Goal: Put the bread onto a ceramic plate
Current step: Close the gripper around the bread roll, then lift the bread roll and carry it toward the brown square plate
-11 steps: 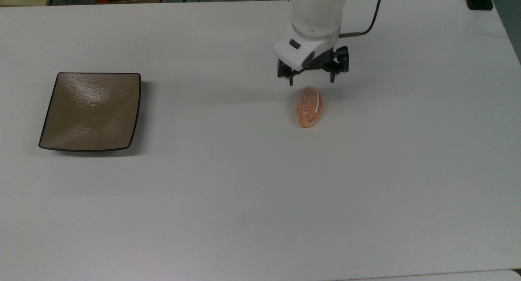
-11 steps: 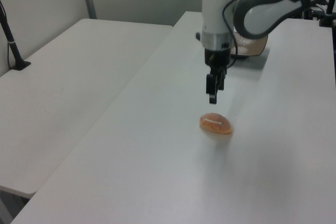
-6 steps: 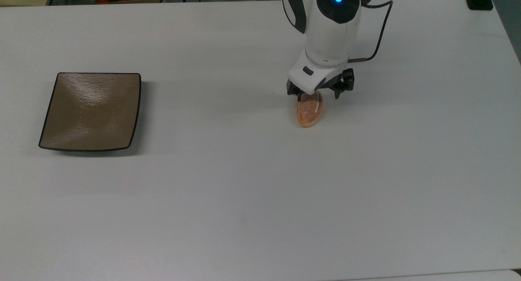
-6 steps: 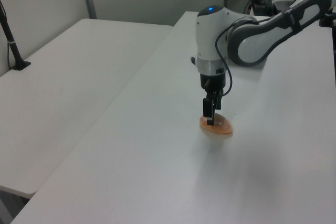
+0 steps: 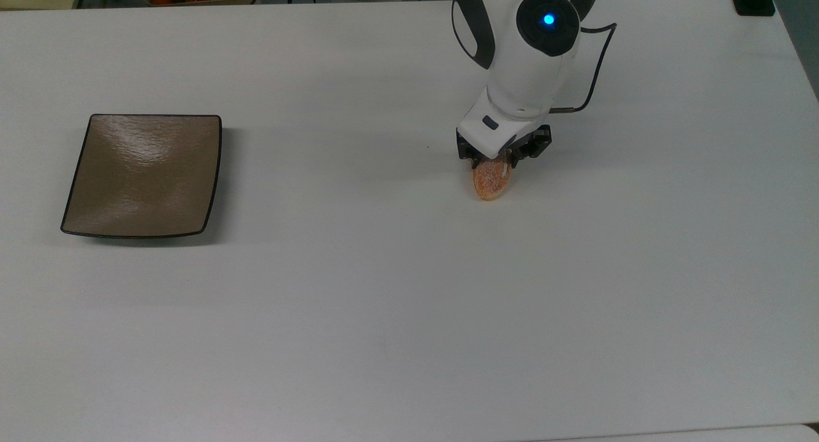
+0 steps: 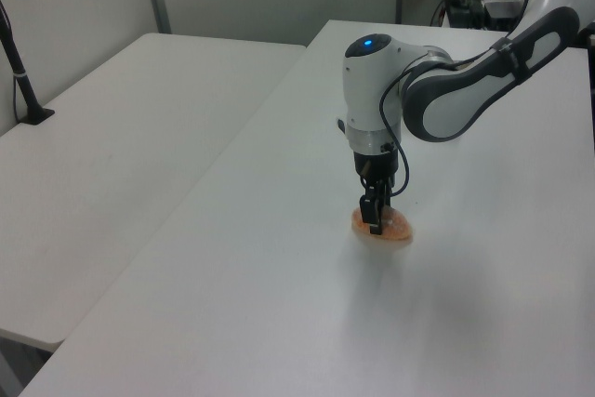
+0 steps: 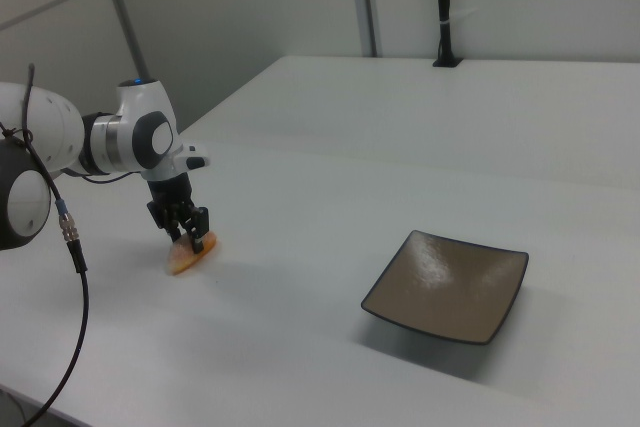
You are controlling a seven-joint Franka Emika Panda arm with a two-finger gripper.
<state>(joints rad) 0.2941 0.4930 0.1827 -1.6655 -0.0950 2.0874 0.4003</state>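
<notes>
Well apart: ceramic plate, bread under tool.

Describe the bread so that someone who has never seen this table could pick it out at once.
Start at the white table and find the white robot arm reaching down onto it. Directly under the gripper, its black fingers at either side, lies the bread, on the tabletop far from the ceramic plate. It is a small oval orange-brown roll with a grainy surface, unlike the larger square glossy brown plate.

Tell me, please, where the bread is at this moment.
The bread lies on the white table, right of centre in the top view, under the gripper, far from the ceramic plate.
</notes>
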